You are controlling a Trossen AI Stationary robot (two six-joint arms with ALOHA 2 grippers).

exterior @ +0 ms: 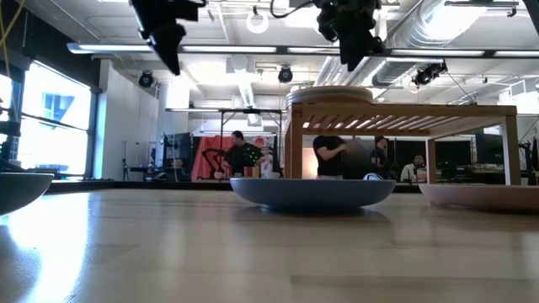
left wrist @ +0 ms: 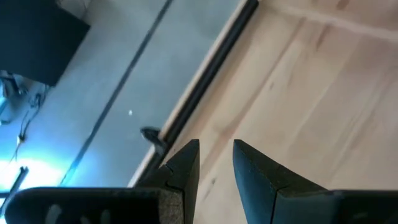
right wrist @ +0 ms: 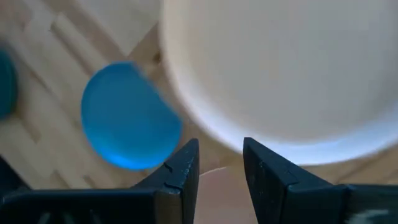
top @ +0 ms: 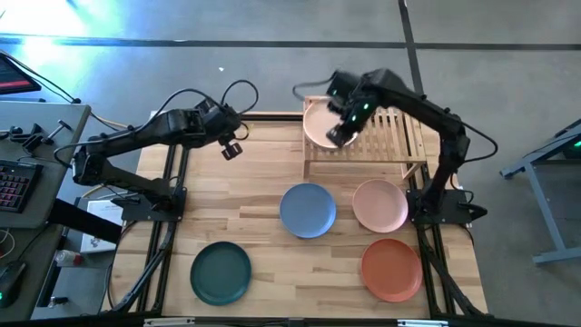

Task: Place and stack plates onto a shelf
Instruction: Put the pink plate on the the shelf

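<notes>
The shelf [top: 386,136], a low slatted light-wood rack, stands at the table's far right. A pale pink plate [top: 317,120] lies on its left half and shows above the slats in the low view [exterior: 330,94]. My right gripper [top: 338,136] hangs open just above this plate's near rim [right wrist: 280,68], touching nothing. On the table lie a blue plate [top: 308,210], a peach plate [top: 379,204], a terracotta plate [top: 391,269] and a dark green plate [top: 221,272]. My left gripper [top: 231,151] hovers open and empty over bare wood [left wrist: 311,93] at the far left.
The table's far edge with its black frame rail [left wrist: 205,81] runs close under my left gripper. Bare tabletop [top: 245,195] lies between the left arm and the blue plate. The shelf's right half [top: 399,134] carries nothing. People stand in the room behind [exterior: 333,156].
</notes>
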